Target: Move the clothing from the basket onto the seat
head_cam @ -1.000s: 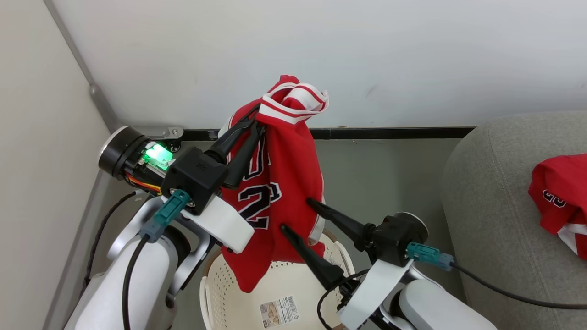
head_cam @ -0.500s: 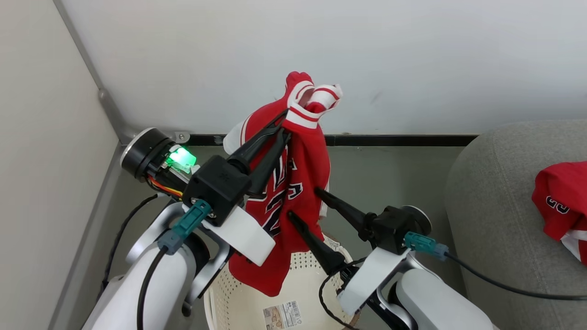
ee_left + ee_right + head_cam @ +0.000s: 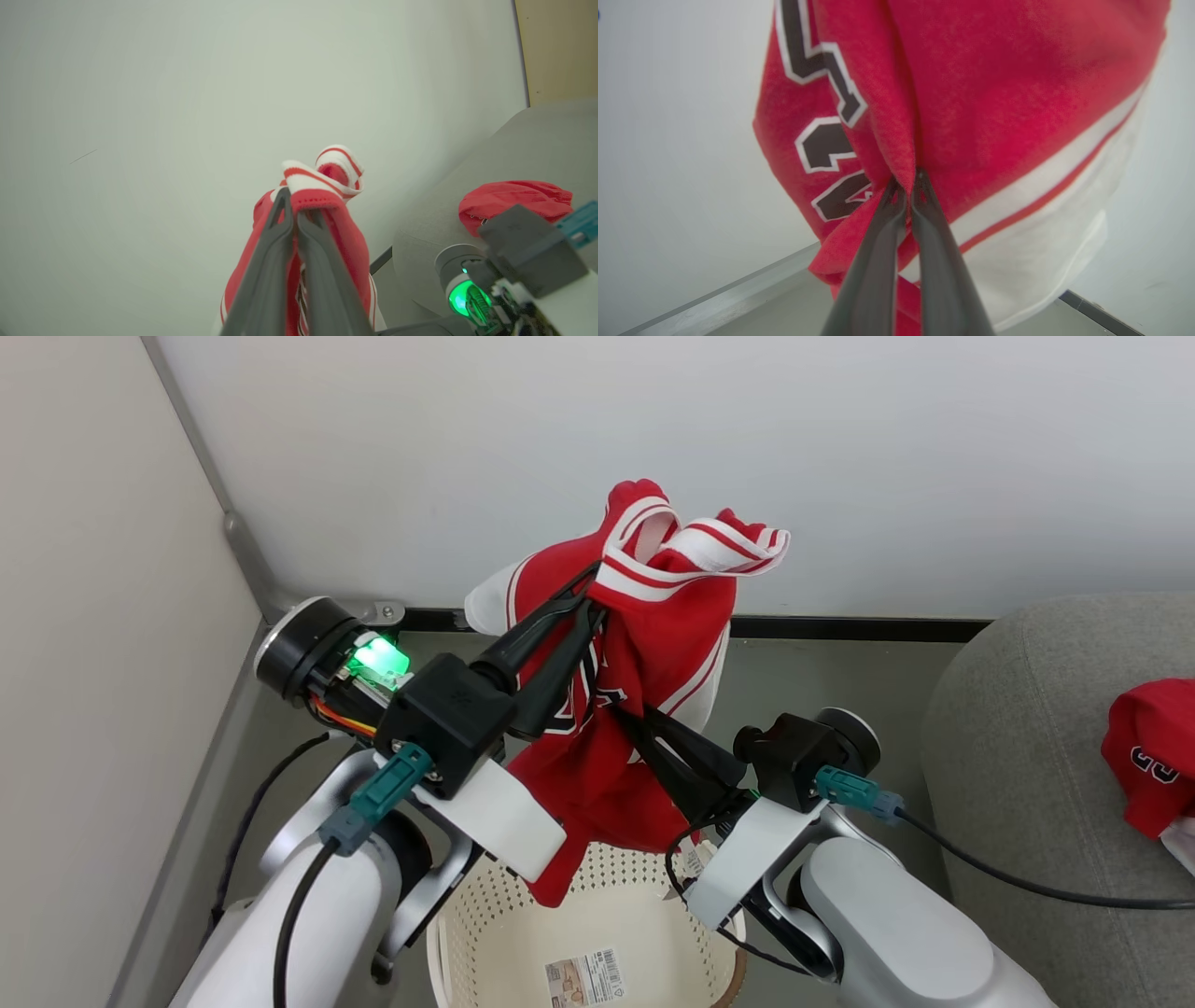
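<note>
Hanging in the air above the basket (image 3: 448,933), the red jersey (image 3: 658,644) is bunched up, w/ white-and-red striped trim flopping over the top, dark white-edged numerals on its folds & a white side panel. Other red garment (image 3: 1153,756) lies on the grey seat (image 3: 1018,728), well apart. Left gripper (image 3: 595,600) reaches up & fwd, jaws clamped on the jersey just under the trim. Right gripper (image 3: 630,711) angles up-left, jaws pinched together on a fold lower down. One sec ago the right jaws stood wide apart beside the cloth; now they grip it.
</note>
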Controlling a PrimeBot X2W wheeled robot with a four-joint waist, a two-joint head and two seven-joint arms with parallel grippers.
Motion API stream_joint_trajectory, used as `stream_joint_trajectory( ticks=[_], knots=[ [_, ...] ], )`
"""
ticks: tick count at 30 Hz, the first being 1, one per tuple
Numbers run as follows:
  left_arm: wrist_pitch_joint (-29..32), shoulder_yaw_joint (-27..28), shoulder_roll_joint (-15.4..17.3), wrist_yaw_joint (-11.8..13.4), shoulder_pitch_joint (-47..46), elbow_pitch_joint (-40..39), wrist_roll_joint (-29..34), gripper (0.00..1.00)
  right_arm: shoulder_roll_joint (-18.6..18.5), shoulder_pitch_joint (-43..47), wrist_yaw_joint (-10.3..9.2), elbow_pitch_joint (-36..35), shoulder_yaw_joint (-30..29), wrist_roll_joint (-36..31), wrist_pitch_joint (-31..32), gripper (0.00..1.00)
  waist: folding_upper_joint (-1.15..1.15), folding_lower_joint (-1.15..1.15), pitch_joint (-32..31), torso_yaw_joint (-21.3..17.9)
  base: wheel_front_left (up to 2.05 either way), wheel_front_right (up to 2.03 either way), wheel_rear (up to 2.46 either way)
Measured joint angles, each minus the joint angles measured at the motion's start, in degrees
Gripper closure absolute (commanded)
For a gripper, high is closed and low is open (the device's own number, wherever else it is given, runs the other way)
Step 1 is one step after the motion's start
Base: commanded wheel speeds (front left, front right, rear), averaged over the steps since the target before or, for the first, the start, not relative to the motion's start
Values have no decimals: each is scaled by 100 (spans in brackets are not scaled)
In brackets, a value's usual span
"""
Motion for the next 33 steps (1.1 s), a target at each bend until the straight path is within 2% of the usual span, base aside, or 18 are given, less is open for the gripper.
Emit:
stream_joint_trajectory(
  ticks=[13, 20, 33],
  knots=[
    [51, 447, 227, 94, 159, 323, -164, 100, -5, -10, 0, -29, 87, 119, -124, 100, 0, 0, 56, -146, 0, 0, 0],
    [-62, 547, 254, 133, 392, 576, -320, 100, -347, 67, 0, -385, 112, 158, -152, 100, 0, 0, 86, -283, 0, 0, 0],
    [-564, 535, 225, 124, 771, 845, -519, 100, -926, 142, 0, -1127, -630, 363, -204, 100, 0, 0, 103, -557, 0, 0, 0]
  ],
)
